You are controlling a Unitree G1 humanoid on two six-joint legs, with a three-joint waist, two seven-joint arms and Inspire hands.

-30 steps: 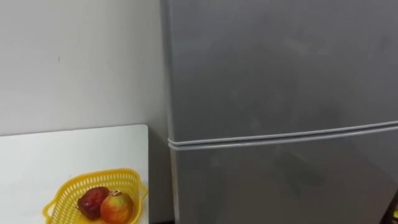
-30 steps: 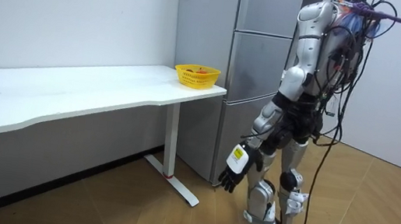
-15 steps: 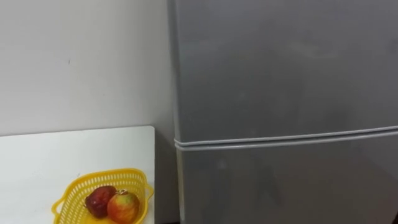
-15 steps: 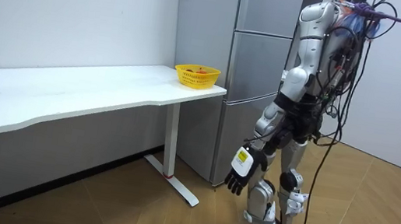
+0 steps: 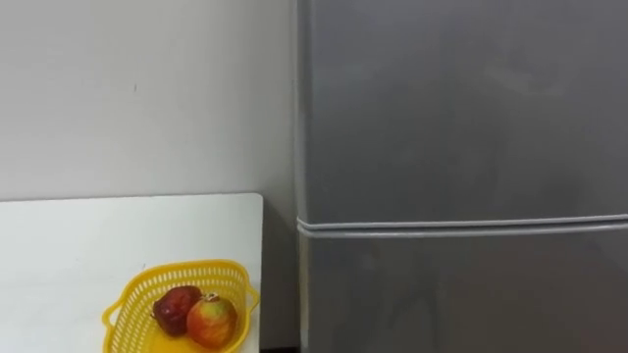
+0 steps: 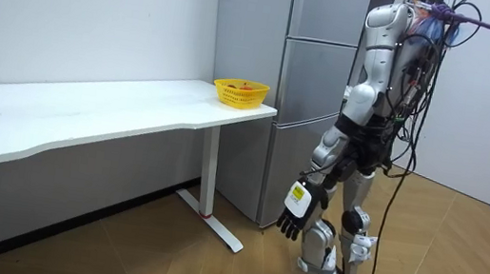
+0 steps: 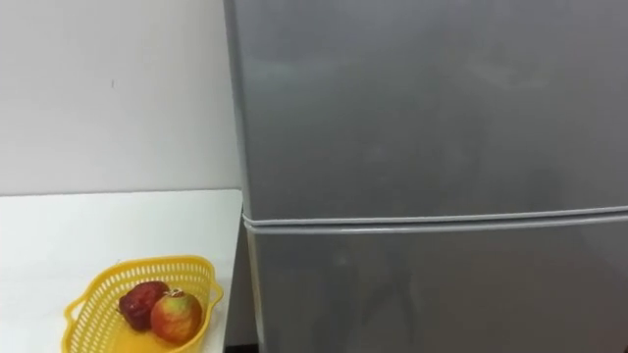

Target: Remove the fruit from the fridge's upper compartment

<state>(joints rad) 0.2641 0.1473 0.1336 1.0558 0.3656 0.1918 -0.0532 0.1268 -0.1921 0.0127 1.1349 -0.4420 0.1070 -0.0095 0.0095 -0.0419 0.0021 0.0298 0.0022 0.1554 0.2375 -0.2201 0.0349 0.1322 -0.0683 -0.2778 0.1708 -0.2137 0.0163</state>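
Observation:
The grey fridge stands right in front of me with both doors closed. Its upper door (image 5: 461,108) takes up the top right of the left eye view, and a seam (image 5: 461,225) separates it from the lower door (image 5: 461,294). In the room view I stand upright facing the fridge (image 6: 314,89). My left hand (image 6: 293,211) hangs by my thigh with relaxed fingers and holds nothing.
A white table (image 5: 59,245) stands against the wall, left of the fridge. On its near corner sits a yellow basket (image 5: 132,294) with a dark red apple (image 5: 177,307) and a red-yellow apple (image 5: 213,321). Wooden floor (image 6: 456,272) lies behind me.
The eye view has shifted, so the fridge and basket now sit further right in the picture. My left hand has swung slightly toward the room view's right. The fridge doors have not moved.

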